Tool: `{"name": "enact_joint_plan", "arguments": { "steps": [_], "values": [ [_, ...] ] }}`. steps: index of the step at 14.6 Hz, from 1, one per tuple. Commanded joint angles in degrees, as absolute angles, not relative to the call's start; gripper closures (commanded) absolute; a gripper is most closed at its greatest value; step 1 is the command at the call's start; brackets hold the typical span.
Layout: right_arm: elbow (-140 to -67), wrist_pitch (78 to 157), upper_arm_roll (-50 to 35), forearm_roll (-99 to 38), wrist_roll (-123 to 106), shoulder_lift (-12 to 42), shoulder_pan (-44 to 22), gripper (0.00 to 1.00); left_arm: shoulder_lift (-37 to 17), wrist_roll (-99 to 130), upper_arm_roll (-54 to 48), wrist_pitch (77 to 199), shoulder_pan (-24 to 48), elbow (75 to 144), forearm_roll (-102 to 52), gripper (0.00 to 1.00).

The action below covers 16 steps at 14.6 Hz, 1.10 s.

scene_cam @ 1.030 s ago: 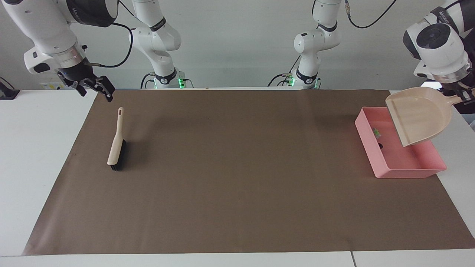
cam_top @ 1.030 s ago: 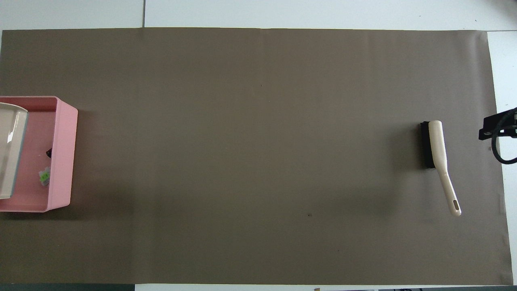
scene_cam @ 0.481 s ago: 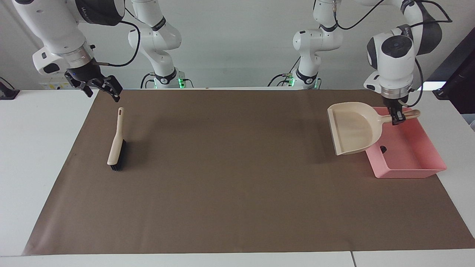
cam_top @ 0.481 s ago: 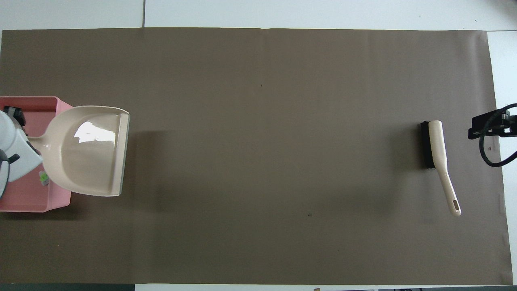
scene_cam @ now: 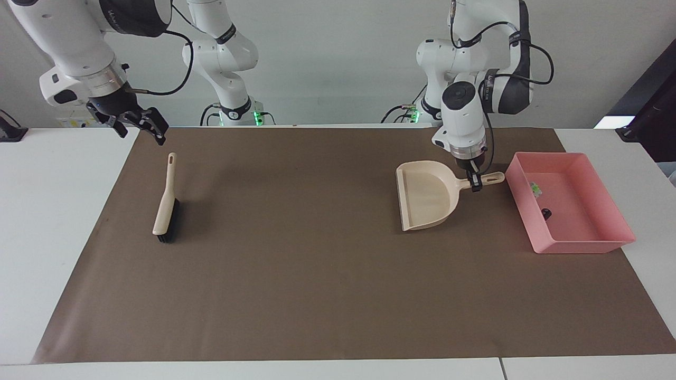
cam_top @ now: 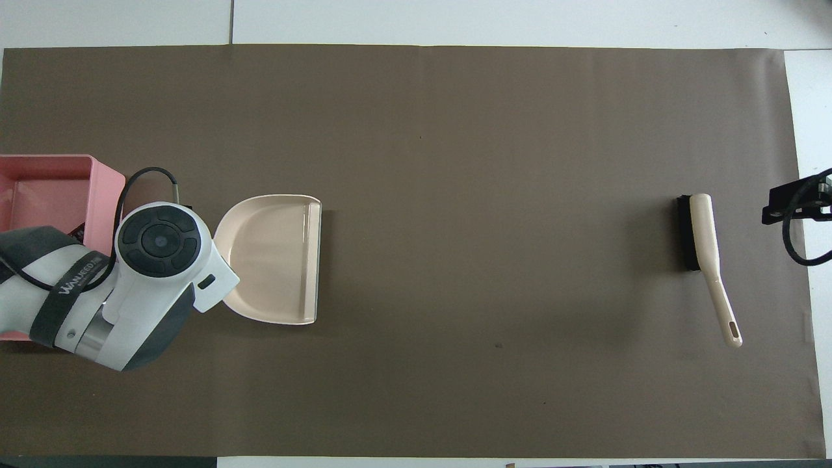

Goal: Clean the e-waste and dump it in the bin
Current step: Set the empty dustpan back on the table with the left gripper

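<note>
My left gripper (scene_cam: 475, 183) is shut on the handle of the beige dustpan (scene_cam: 425, 195), which hangs level and low over the brown mat beside the bin, toward the table's middle. In the overhead view the left arm's wrist hides that grip; only the dustpan's pan (cam_top: 276, 257) shows. The bin (scene_cam: 581, 246) is the pink tray at the left arm's end of the table. The e-waste lies inside it: a small white and green scrap (scene_cam: 535, 188) and a black one (scene_cam: 545, 213). My right gripper (scene_cam: 141, 129) hangs open and holds nothing, over the mat's edge by the brush handle.
A beige brush (scene_cam: 166, 203) with black bristles lies on the mat at the right arm's end, also seen as the brush (cam_top: 702, 240) from above. The brown mat (scene_cam: 317, 274) covers most of the white table. The bin's wall (cam_top: 104, 185) stands next to the left arm.
The left arm has swung the dustpan away from above the bin, levelled it and lowered it over the mat toward the table's middle. The right gripper has barely shifted.
</note>
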<state>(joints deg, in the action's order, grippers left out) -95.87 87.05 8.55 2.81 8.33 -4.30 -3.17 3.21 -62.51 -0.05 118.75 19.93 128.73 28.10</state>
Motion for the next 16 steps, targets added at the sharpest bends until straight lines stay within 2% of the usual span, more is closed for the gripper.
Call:
{"name": "enact_joint_plan", "arguments": {
  "steps": [1, 5, 6, 7, 8, 10, 12, 14, 16],
  "values": [
    [-94.9, 86.0, 7.1, 1.8, 8.3, -4.0, -1.6, 0.00, 2.5, -62.1, 1.1, 123.5, 20.3, 131.1, 27.3, 1.00],
    [-95.0, 86.0, 7.1, 1.8, 8.3, -4.0, -2.1, 0.00, 1.5, -62.3, 1.1, 125.9, 20.0, 131.9, 27.2, 1.00],
    [-95.0, 86.0, 7.1, 1.8, 8.3, -4.0, -2.0, 0.00, 1.6, -62.3, 1.1, 125.4, 20.0, 132.0, 27.2, 0.94],
    [-95.0, 86.0, 7.1, 1.8, 8.3, -4.0, -1.8, 0.00, 1.7, -62.2, 1.1, 125.0, 20.1, 132.0, 27.2, 0.78],
    [-95.0, 86.0, 7.1, 1.8, 8.3, -4.0, -1.8, 0.00, 1.7, -62.2, 1.1, 125.0, 20.1, 131.9, 27.2, 0.70],
    [-95.0, 86.0, 7.1, 1.8, 8.3, -4.0, -1.9, 0.00, 2.2, -62.0, 1.1, 124.8, 20.2, 131.7, 27.2, 0.42],
    [-95.0, 86.0, 7.1, 1.8, 8.3, -4.0, -1.9, 0.00, 4.5, -58.2, 1.2, 123.2, 19.6, 131.7, 27.2, 0.30],
    [-95.2, 86.3, 7.1, 1.8, 8.6, -4.0, -1.8, 0.00, 7.6, -49.4, 1.3, 120.4, 17.8, 131.7, 27.2, 0.01],
    [-95.0, 88.8, 7.2, 0.3, 8.5, -4.0, -1.8, 0.00, 10.7, -48.3, 1.3, 119.4, 14.9, 131.7, 27.2, 0.01]
  ]
}}
